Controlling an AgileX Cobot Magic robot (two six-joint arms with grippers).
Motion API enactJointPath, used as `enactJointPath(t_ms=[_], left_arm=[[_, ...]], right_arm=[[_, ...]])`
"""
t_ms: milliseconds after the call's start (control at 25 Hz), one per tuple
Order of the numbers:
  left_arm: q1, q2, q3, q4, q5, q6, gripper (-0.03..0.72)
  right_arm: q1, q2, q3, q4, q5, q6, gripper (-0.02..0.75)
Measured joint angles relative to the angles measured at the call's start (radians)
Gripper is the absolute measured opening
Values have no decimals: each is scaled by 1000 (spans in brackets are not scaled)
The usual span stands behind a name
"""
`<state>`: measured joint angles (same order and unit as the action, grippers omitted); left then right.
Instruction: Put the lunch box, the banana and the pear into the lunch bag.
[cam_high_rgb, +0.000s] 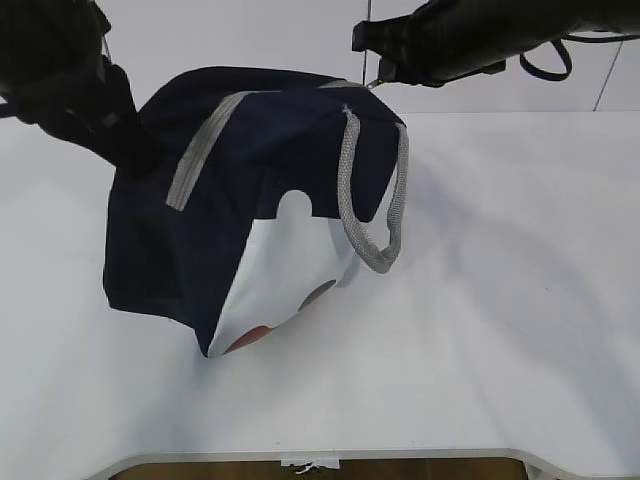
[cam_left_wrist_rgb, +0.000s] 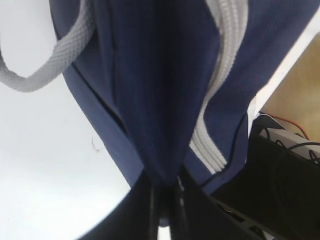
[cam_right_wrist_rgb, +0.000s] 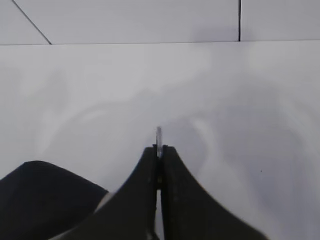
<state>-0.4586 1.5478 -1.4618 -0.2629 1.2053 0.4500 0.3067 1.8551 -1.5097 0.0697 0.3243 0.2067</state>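
Jaws: my left gripper (cam_left_wrist_rgb: 165, 200) pinches lunch bag (cam_high_rgb: 240, 200) cloth at 9 o'clock; right gripper (cam_right_wrist_rgb: 159, 150) squeezes ring pull (cam_right_wrist_rgb: 159, 136) at 1 o'clock | risk: thin pull slips, I drop the bag on counter (cam_high_rgb: 500, 350)

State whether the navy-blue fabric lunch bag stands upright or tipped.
Tipped: the navy-blue fabric lunch bag leans, one corner raised, pinched by the left pincer.

White table (cam_high_rgb: 520, 330), pale panelled wall (cam_high_rgb: 250, 40) behind.
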Motion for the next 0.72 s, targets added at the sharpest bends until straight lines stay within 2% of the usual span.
enactJointPath(t_ms=[200, 400, 560, 720], left_arm=[[0, -1, 0, -1, 13, -2, -1], [0, -7, 0, 10, 23, -73, 20], [0, -11, 0, 14, 33, -101, 140], [0, -18, 0, 14, 34, -123, 328]], right_arm=[[-4, 0, -2, 89, 43, 0, 1], [-8, 0, -2, 163, 89, 0, 1], [-10, 0, -2, 198, 117, 0, 1], [-10, 0, -2, 240, 134, 0, 1]])
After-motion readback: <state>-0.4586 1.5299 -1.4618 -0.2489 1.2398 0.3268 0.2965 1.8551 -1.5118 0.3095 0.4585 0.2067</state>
